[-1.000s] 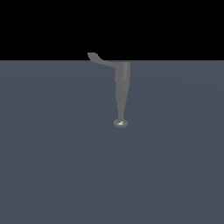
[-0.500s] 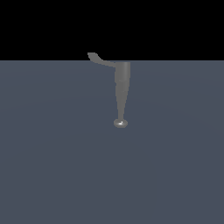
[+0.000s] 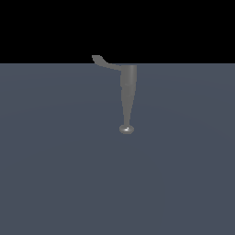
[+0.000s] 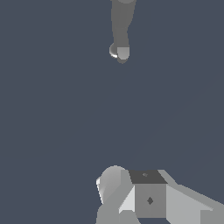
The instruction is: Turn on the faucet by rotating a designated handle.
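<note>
Handle (image 3: 104, 62) at the floor's (image 3: 55, 174) far edge, branching off the faucet (image 3: 127, 94) toward the exterior view's left. Gripper (image 4: 131, 197) well apart from both, jaw state impossible to tell. Risks bumping the thick column instead of the lever, given the thin target.

Faucet and its handle, alone on the flat blue-grey floor.

The faucet (image 3: 127, 94) was dull grey metal: a wide upper end tapering down the exterior view to a rounded, shiny knob. The handle (image 3: 104, 62), thin and curved with a flared tip, branched from the wide end toward the exterior view's left. The wrist view showed the tapered column and knob (image 4: 119, 26).
</note>
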